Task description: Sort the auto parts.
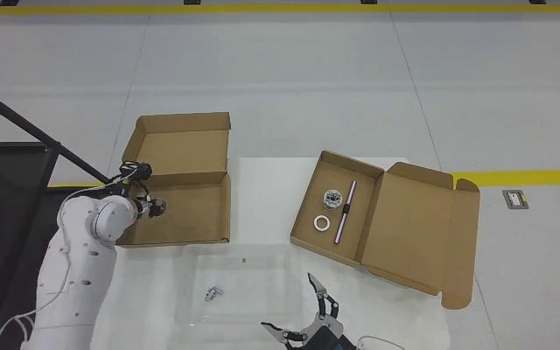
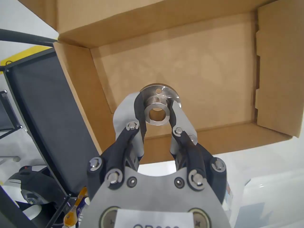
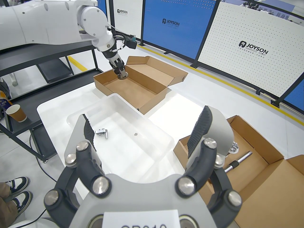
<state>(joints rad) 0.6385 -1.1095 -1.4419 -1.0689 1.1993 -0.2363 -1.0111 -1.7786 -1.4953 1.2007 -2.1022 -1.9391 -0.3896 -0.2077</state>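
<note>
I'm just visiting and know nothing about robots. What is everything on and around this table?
Table: one, white, under everything.
Left box: one, brown cardboard, open, at the table's left end.
Right box: one, brown cardboard, open, at the right end.
Clear tray: one, see-through, between the boxes, near the robot.
Bracket: one, silver, in the clear tray.
Small speck: one, dark, in the clear tray; too small to identify.
Round part: one, silvery, in the right box.
Ring: one, white, in the right box.
Rod: one, silver, in the right box.
Flanged hub: one, silver, held above the left box.
Paper cup: one, brown, on a black side shelf.
Left hand: shut on the flanged hub.
Right hand: open, above the clear tray.
</note>
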